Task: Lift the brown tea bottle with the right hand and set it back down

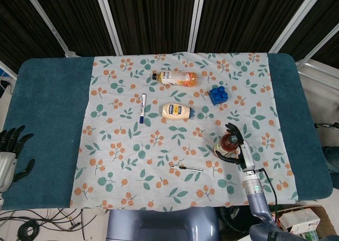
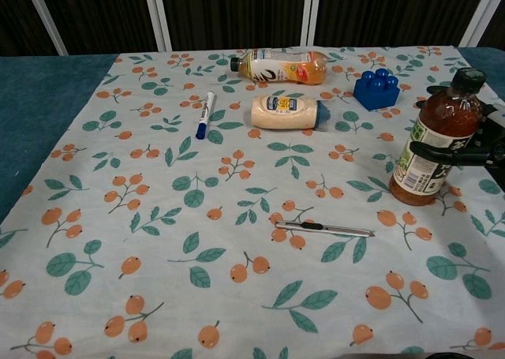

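The brown tea bottle (image 1: 228,143) (image 2: 430,170) stands upright on the floral cloth at the right, its base on the cloth. My right hand (image 1: 241,148) (image 2: 488,134) reaches in from the right side and wraps the bottle. One of its fingers (image 2: 443,151) lies across the label and another curls near the neck. My left hand (image 1: 10,148) hovers at the table's left edge, far from the bottle, fingers spread and holding nothing; the chest view does not show it.
An orange drink bottle (image 1: 177,78) (image 2: 284,65) lies at the back. In front of it lies a mayonnaise bottle (image 1: 177,112) (image 2: 286,111). A blue brick (image 1: 218,95) (image 2: 376,88) sits behind the tea bottle. A marker (image 1: 142,107) (image 2: 203,114) and a silver pen (image 1: 186,168) (image 2: 325,229) lie on the cloth.
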Robot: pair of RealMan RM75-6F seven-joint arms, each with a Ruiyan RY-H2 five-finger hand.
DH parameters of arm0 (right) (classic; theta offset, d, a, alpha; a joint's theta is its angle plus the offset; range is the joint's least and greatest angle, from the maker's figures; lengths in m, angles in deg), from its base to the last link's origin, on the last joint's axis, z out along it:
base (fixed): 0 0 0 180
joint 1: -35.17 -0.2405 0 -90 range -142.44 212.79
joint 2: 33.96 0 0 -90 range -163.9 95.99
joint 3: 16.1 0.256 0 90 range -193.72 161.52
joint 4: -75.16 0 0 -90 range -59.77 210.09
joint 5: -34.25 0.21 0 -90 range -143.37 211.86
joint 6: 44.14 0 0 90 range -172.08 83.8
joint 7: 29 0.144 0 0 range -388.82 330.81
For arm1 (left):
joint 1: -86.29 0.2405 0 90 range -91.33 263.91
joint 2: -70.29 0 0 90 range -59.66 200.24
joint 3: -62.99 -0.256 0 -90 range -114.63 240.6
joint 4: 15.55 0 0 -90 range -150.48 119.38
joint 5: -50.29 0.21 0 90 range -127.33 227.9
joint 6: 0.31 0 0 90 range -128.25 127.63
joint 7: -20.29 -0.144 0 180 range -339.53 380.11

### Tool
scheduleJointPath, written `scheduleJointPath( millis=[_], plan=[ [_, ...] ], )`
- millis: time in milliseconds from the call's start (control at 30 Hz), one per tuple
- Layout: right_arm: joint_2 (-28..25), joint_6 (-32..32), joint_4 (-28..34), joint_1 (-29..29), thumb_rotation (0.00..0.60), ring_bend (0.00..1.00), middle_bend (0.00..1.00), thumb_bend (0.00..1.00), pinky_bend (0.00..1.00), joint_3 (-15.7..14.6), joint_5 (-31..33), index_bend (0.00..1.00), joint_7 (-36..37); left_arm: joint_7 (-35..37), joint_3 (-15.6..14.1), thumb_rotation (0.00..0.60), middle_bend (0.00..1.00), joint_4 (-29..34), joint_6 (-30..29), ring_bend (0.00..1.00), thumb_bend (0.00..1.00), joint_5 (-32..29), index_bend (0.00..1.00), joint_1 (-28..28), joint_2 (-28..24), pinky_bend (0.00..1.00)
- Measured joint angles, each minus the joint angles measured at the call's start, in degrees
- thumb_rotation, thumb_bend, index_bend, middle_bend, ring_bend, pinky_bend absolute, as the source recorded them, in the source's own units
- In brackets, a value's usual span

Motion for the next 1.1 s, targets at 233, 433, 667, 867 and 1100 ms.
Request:
scheduleJointPath(
  millis=[233,433,667,867,1100],
  plan=[
    [-0.27,-0.08,0.43,0.06,0.600,0.14,0.11,0.11,0.17,0.00,0.03,0.12,0.13,-0.13,-0.05,0.600,0.03,0.06,0.04,0.00,0.36,0.06,0.19,-0.01,0.03,0.00],
    [-0.38,0.15,0.85,0.27,0.600,0.14,0.11,0.11,0.17,-0.17,-0.01,0.12,-0.26,-0.15,-0.15,0.600,0.03,0.18,-0.22,0.00,0.36,0.41,0.19,0.08,0.04,0.00],
    [-0.60,0.27,1.20,0.28,0.600,0.14,0.12,0.11,0.17,-0.18,-0.23,0.12,0.08,-0.43,-0.26,0.600,0.03,0.31,-0.13,0.00,0.36,0.30,0.19,0.18,-0.01,0.00],
    [-0.50,0.25,0.63,0.19,0.600,0.15,0.12,0.11,0.17,-0.02,-0.04,0.15,-0.56,-0.59,-0.29,0.600,0.03,0.33,0.11,0.00,0.36,0.28,0.19,0.11,-0.01,0.00],
    [0.37,-0.22,-0.78,0.09,0.600,0.21,0.17,0.21,0.21,-0.18,0.25,0.19,-0.66,-0.52,-0.27,0.600,0.03,0.36,0.17,0.00,0.36,0.18,0.19,0.10,-0.07,0.00]
  ],
)
